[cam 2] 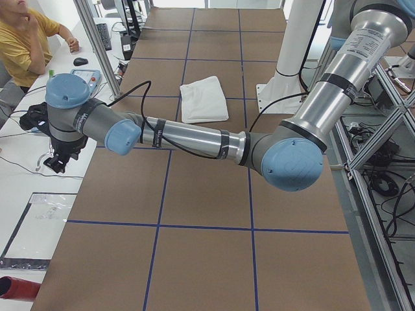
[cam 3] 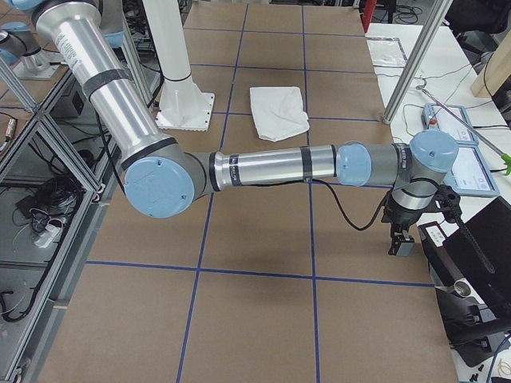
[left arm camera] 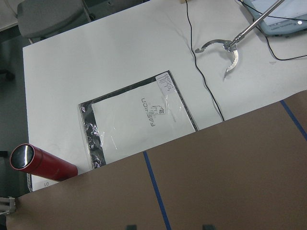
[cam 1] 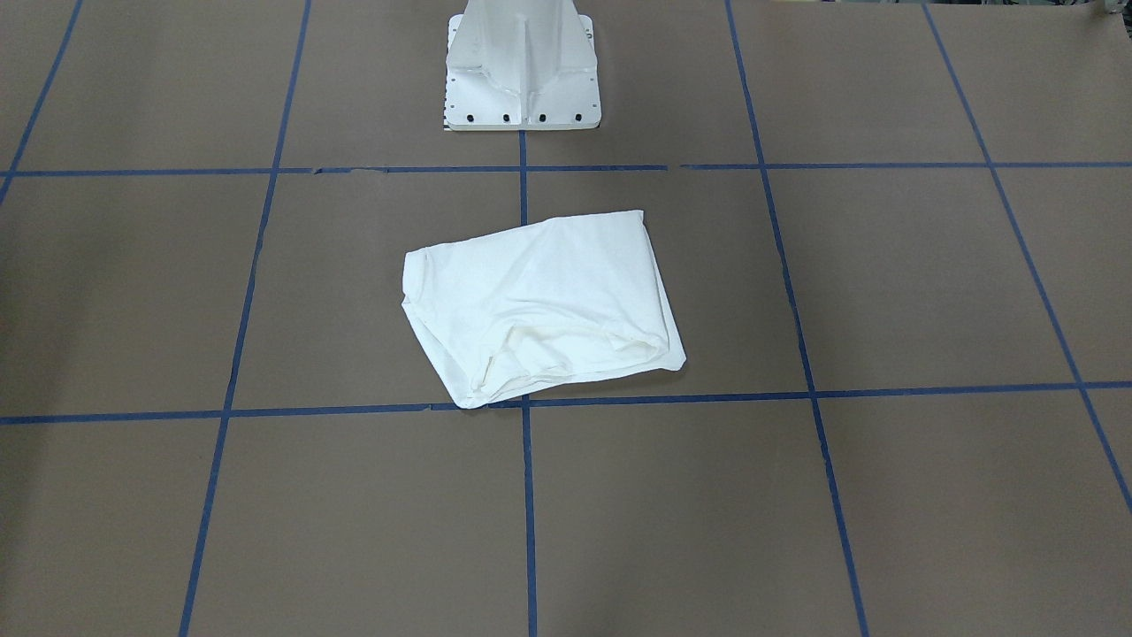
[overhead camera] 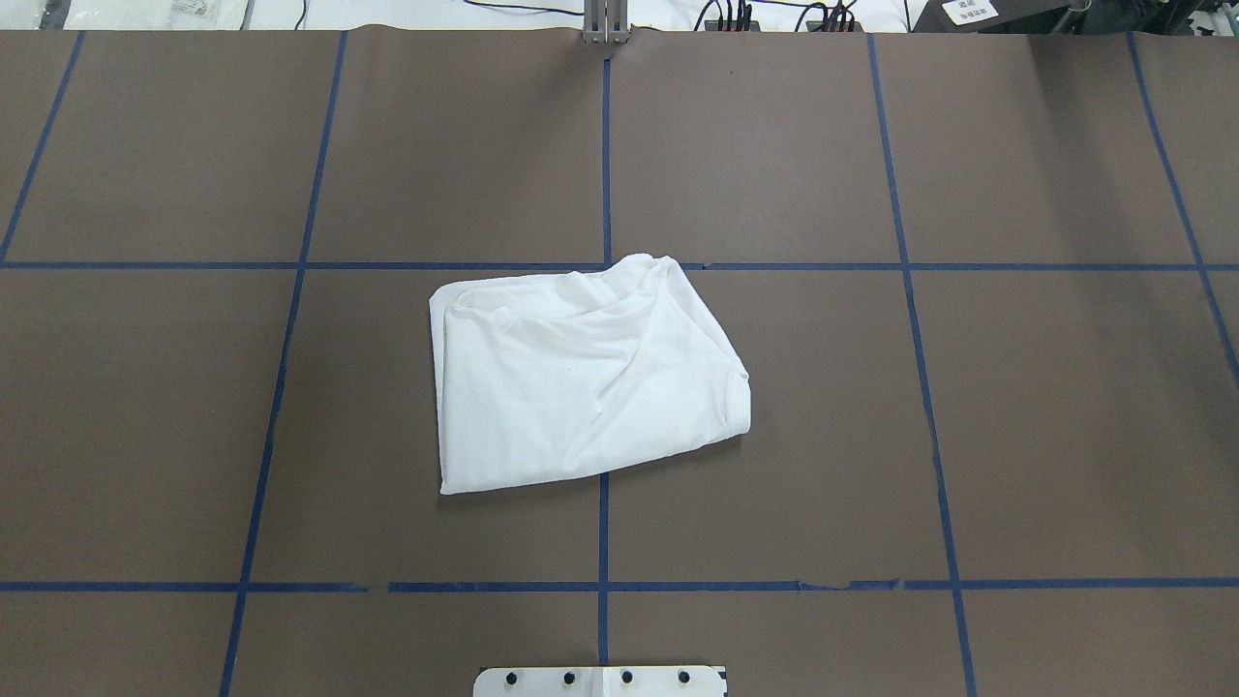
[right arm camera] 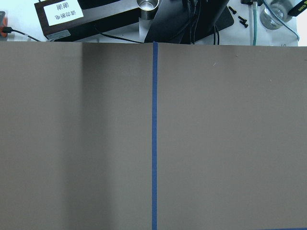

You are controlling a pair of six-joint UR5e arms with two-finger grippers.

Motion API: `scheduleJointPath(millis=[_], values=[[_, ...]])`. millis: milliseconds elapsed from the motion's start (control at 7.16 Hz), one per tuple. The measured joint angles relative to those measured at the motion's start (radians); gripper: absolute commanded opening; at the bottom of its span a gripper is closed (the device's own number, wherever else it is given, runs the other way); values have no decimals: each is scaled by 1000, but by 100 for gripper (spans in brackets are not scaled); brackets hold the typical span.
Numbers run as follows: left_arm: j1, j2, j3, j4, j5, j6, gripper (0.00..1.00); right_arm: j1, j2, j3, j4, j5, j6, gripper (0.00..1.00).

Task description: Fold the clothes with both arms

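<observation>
Folded T-shirt (overhead camera: 581, 387) on the table (overhead camera: 1016, 436).
Left gripper (cam 2: 57, 161) and right gripper (cam 3: 399, 239) hang far off; the left is parted; whether the right is, cannot tell.

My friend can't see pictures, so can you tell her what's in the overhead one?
A white T-shirt, folded into a rumpled, lopsided rectangle, lies in the middle of a brown table marked into big squares by blue tape lines. The edge of a white metal base peeks in at the bottom.
</observation>
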Motion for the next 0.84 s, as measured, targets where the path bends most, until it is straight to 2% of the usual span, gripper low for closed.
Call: scheduleJointPath(millis=[839], values=[[-4,14,-24,0,1,-8,100,15,10,4,-1,41,-9,100]])
